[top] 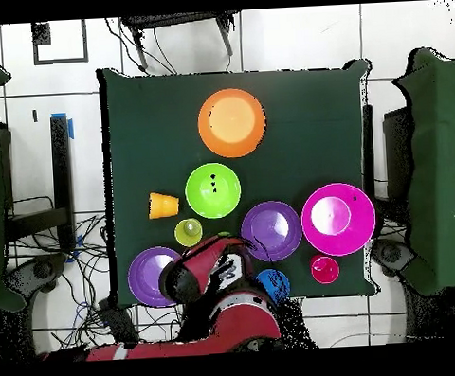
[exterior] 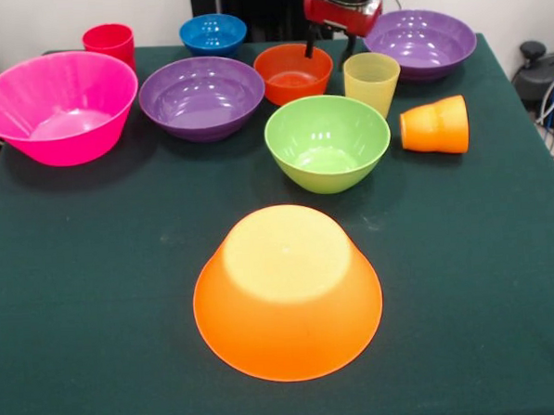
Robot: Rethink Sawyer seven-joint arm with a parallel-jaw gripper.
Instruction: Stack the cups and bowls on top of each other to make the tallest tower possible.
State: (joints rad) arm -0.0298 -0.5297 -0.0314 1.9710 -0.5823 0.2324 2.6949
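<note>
Left to right, front view: pink bowl (exterior: 58, 107), red cup (exterior: 108, 41), purple bowl (exterior: 202, 97), small orange-red bowl (exterior: 293, 72), upright yellow cup (exterior: 372, 83). The gripper (exterior: 328, 49) hangs with fingers spread over that small bowl's right rim, holding nothing. A rim grip could slip on glossy plastic. Rightmost, the orange cup (exterior: 436, 125) lies toppled, its long axis level, mouth rightward.

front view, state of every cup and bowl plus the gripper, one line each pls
big orange bowl: upside down
big pink bowl: upright, empty
green bowl: upright, empty
left purple bowl: upright, empty
right purple bowl: upright, empty
blue bowl: upright
orange-red bowl: upright, gripper over it
red cup: upright
yellow cup: upright
orange cup: on its side
gripper: open, holding nothing
</note>
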